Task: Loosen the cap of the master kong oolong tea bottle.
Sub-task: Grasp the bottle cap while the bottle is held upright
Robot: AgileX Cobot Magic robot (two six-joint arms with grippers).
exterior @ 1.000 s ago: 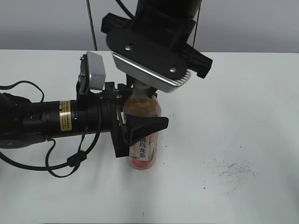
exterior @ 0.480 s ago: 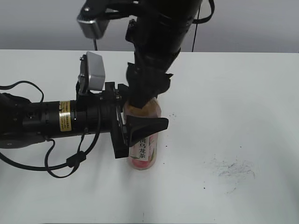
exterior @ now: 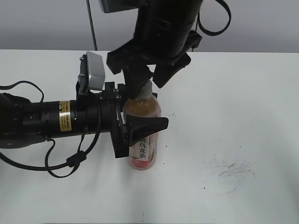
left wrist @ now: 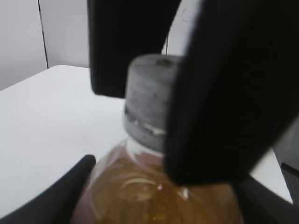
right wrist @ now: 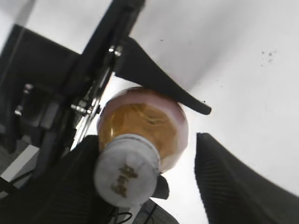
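Amber tea fills the master kong oolong tea bottle [exterior: 142, 135], which stands upright on the white surface [exterior: 233, 116]. We see black Chinese characters on its pink label. Our left pincer [exterior: 135, 133] is clenched around the bottle's body. Our right pincer [exterior: 148, 79] straddles the grey ribbed cap [right wrist: 125, 170] from above, released, one finger apart from it. A faint mark on the cap is unreadable.

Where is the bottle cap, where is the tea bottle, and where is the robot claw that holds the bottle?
cap [right wrist: 125, 173], right wrist view, on its flat printed top.
tea bottle [exterior: 144, 148], exterior view, on its label with the black characters.
left end effector [exterior: 135, 131], exterior view, on the black finger across the bottle's front.
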